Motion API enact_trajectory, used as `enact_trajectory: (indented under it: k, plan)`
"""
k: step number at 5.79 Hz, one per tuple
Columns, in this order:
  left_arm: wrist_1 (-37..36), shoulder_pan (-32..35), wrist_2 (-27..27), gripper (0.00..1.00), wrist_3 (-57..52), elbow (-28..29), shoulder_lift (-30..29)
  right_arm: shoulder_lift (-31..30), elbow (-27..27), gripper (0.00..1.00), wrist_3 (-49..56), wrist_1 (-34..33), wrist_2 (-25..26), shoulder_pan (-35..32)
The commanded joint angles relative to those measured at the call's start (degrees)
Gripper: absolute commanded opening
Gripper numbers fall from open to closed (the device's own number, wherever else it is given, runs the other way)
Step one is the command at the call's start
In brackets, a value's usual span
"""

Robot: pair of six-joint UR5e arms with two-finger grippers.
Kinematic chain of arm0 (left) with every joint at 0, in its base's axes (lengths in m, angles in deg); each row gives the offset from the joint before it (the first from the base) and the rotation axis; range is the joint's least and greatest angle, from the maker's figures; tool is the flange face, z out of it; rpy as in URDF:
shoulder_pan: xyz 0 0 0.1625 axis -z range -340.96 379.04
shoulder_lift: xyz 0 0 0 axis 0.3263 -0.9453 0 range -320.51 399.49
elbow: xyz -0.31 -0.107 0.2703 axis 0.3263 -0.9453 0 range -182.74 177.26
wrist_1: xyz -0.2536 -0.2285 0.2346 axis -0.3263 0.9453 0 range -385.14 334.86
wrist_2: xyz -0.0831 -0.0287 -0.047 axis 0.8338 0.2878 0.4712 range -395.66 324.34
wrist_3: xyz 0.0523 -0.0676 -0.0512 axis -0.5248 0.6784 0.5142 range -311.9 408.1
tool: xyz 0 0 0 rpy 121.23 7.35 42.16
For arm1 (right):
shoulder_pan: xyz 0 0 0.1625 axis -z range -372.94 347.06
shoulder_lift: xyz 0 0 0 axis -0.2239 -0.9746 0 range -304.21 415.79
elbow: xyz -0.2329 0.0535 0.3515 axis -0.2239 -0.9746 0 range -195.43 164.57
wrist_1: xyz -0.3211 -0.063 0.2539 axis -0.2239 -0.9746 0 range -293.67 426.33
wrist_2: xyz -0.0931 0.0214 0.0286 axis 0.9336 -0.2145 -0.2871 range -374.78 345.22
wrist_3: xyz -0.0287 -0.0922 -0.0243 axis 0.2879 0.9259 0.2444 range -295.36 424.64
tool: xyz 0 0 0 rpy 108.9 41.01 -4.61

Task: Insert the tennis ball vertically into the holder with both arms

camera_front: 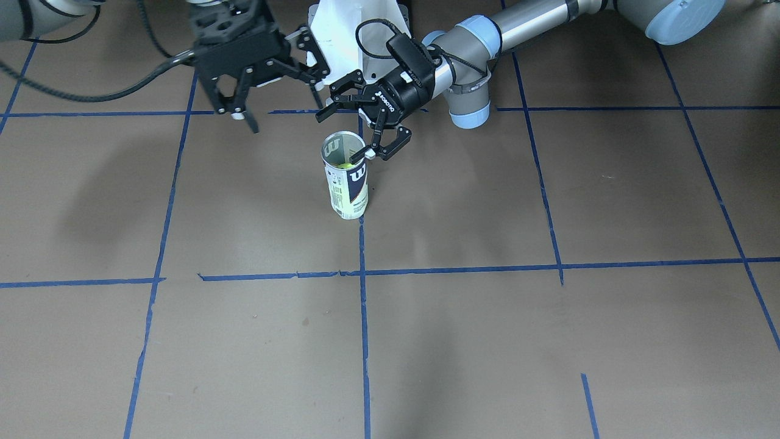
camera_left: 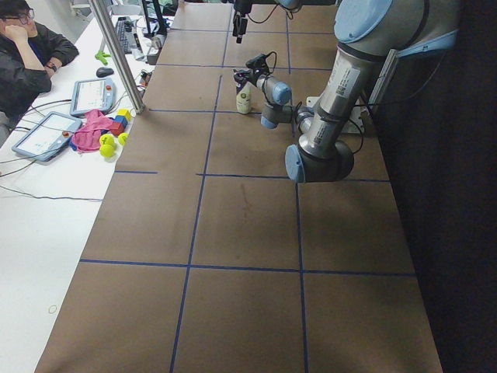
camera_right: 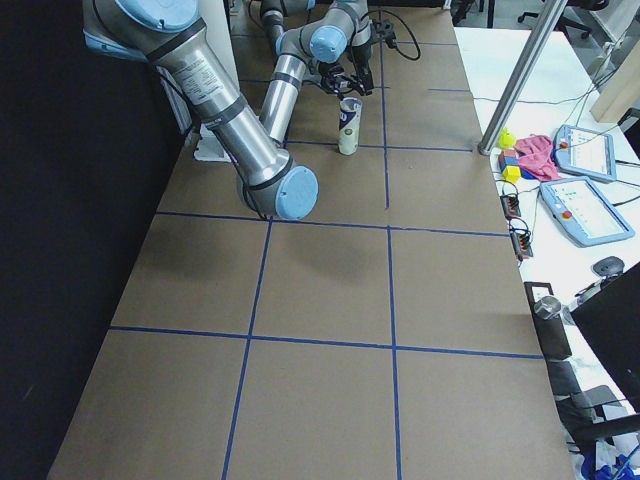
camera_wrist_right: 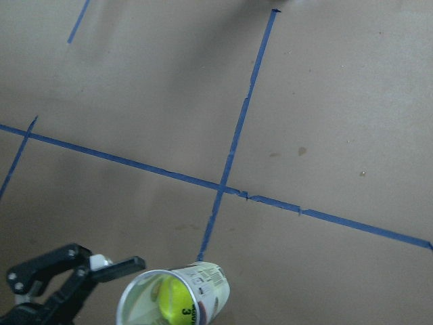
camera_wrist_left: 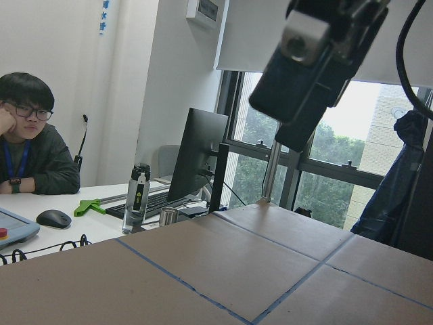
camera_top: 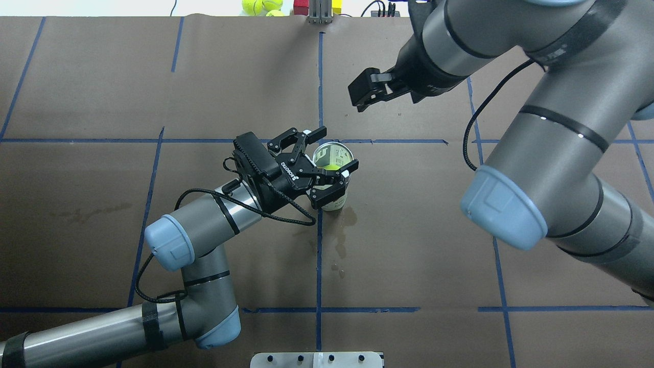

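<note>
Both sets of jaws spread, nothing held. Left gripper (camera_top: 334, 150) astride the open rim of the holder (camera_front: 348, 183), contact with rim not resolvable; right gripper (camera_front: 283, 110) raised, well apart. Holder upright on table (camera_front: 548, 335), tennis ball (camera_wrist_right: 172, 298) already inside. Judged light, thin-walled, slick, easily tipped: take mid-label, gentle squeeze, not the flexing rim.

Expect even, diffuse overhead light across the table (camera_front: 548, 341). Arm shadows (camera_front: 97, 207) are faint and soft-edged on the left of the front-facing view. Note the glare streak along the left arm (camera_front: 536, 24). In the left wrist view the windows (camera_wrist_left: 318, 183) backlight the room, and the close, dark part at the top is blurred.
</note>
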Motion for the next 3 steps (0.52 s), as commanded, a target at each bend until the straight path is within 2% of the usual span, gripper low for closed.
enact_trajectory:
  k: [1,3]
  plan:
    - [-6.09,2.32,0.25,0.95,-0.02,-2.67,0.14,-4.65,-0.37,0.99,9.61,0.08,-2.53,-5.74]
    - [-30.54,3.73,0.43,0.96,-0.11,-14.67,0.49,-11.4,-0.37,0.99,23.3,0.08,-6.84,-14.0]
